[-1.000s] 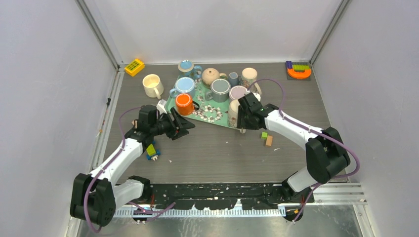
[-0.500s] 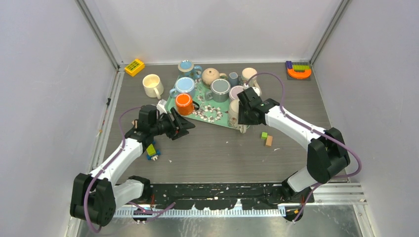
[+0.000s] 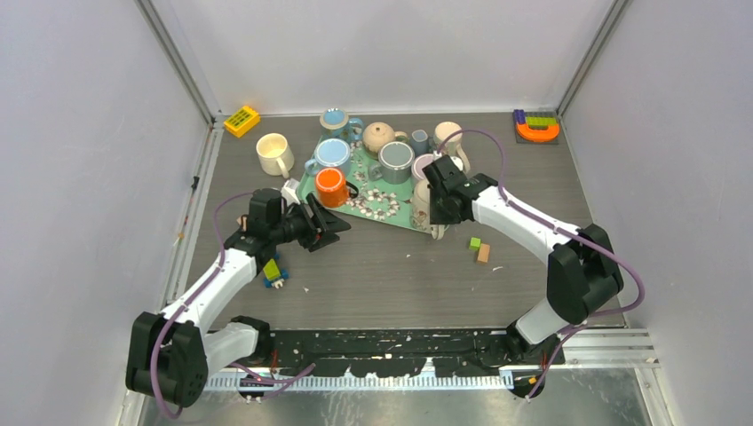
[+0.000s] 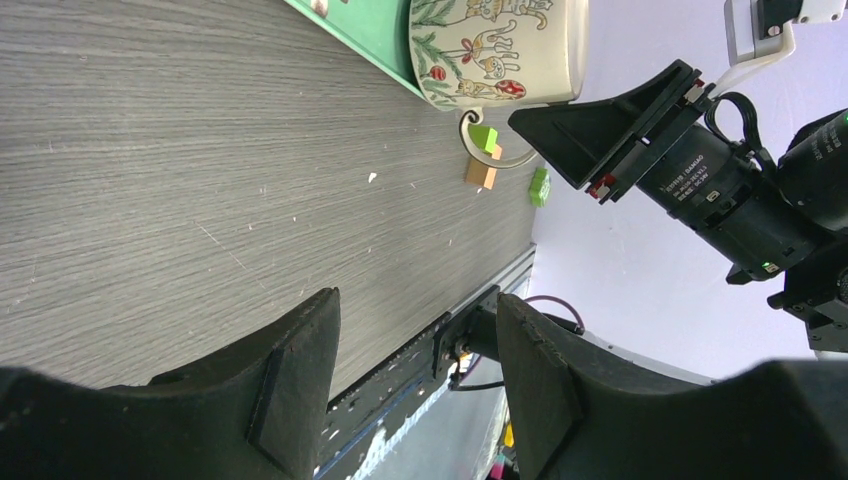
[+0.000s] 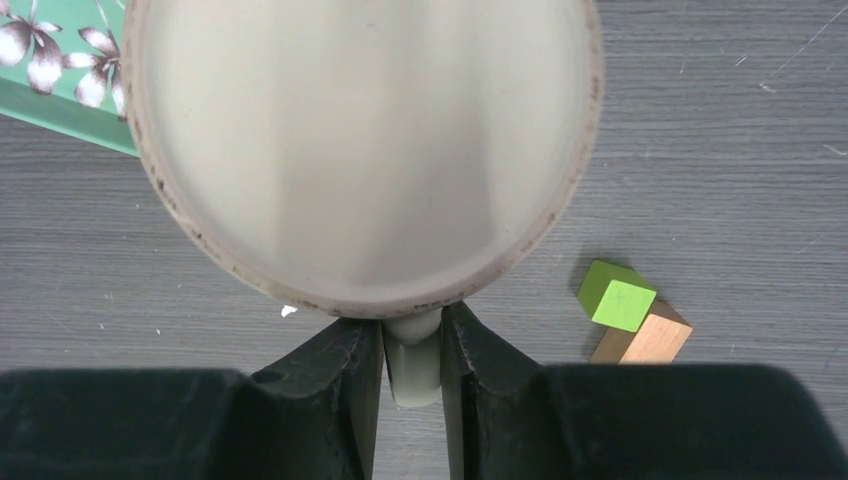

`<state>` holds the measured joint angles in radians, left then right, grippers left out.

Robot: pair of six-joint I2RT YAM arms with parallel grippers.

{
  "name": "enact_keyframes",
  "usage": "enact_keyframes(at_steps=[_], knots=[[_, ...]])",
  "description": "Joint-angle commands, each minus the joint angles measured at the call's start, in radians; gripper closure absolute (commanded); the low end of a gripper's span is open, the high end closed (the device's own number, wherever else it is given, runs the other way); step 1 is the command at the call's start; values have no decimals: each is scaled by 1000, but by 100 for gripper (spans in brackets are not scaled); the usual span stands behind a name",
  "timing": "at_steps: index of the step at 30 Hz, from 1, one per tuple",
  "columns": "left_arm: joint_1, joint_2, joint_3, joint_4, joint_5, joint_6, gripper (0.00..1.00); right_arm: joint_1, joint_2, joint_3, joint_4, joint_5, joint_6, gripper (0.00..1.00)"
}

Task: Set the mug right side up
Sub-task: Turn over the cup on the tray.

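The mug [image 3: 420,202], cream with a Christmas pattern [image 4: 495,50], stands upside down at the near right edge of the green tray [image 3: 397,216]. The right wrist view looks down on its flat base [image 5: 365,150]. My right gripper [image 5: 412,345] is shut on the mug's handle [image 5: 412,370], both pads pressed against it, well above the table. From above, the right gripper [image 3: 437,224] sits at the mug's near side. My left gripper [image 3: 333,226] hangs open over bare table in front of the tray, nothing between its fingers [image 4: 300,380].
The tray also carries an orange mug [image 3: 330,186], a grey mug [image 3: 395,161], other cups and a printed flower pattern. A cream mug [image 3: 273,153] stands to its left. A green and a wooden block [image 5: 632,318] lie right of the handle. A small toy [image 3: 273,272] lies by the left arm.
The right gripper's fingers have closed onto the mug's handle, and that arm has risen slightly. The left arm has not moved.
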<state>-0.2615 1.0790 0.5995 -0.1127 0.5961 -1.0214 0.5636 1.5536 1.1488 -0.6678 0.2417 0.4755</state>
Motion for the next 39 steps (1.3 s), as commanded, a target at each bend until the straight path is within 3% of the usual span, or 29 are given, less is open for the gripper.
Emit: enact_keyframes(at_steps=[1, 6, 7, 14, 21, 28, 32, 39], knots=[[4, -28, -15, 33, 25, -12, 40, 3, 13, 37, -11, -5, -8, 74], [4, -21, -46, 96, 46, -69, 39, 3, 25, 58, -32, -29, -11, 98], [2, -16, -54, 107, 53, -90, 39, 3, 24, 64, -36, -35, -8, 99], [-58, 36, -131, 375, 54, -319, 39, 17, -23, 114, -21, -130, 75, 99], [-219, 128, -176, 593, -73, -535, 39, 83, -35, 159, 45, -143, 207, 99], [-262, 228, -235, 834, -145, -729, 39, 129, -39, 154, 165, -134, 374, 99], [-270, 251, -252, 895, -160, -780, 39, 134, -44, 148, 231, -127, 452, 99], [-271, 227, -266, 863, -159, -738, 39, 148, -37, 169, 276, -78, 532, 99]])
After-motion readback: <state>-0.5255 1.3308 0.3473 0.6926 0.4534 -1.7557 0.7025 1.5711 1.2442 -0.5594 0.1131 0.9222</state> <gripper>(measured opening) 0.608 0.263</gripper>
